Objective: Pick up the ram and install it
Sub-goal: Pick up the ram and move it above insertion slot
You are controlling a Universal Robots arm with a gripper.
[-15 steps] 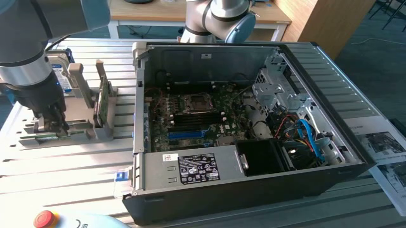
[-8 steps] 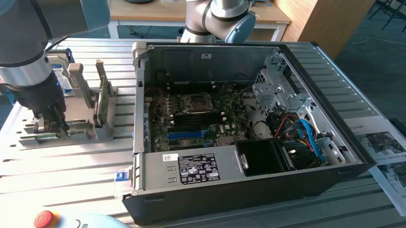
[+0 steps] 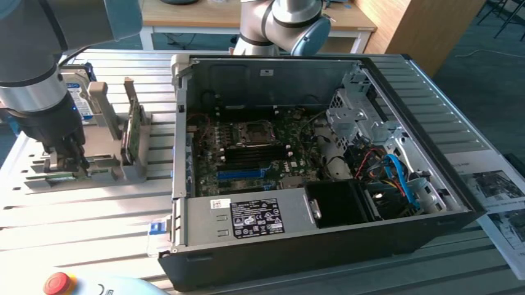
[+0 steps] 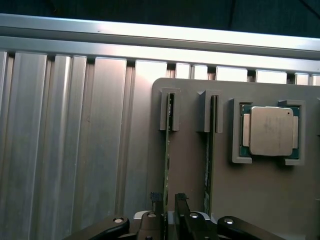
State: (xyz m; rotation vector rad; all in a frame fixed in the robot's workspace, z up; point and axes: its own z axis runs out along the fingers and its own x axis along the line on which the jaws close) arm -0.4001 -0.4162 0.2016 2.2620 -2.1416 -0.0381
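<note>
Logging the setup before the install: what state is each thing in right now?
Robot gripper: open, straddling a ram stick.
Thin green ram stick: on edge in grey slotted holder, not lifted.
Second green stick: on edge in neighbouring slot.
Silver square processor: seated in holder recess.
Black computer case: side open.

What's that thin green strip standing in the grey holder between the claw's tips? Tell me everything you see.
The ram is a long, thin green circuit board seen edge-on, standing on its long edge in a slot of the grey holder, one end tucked into a grey bracket. The open claw straddles its other end, one finger each side, not clamped on it.
</note>
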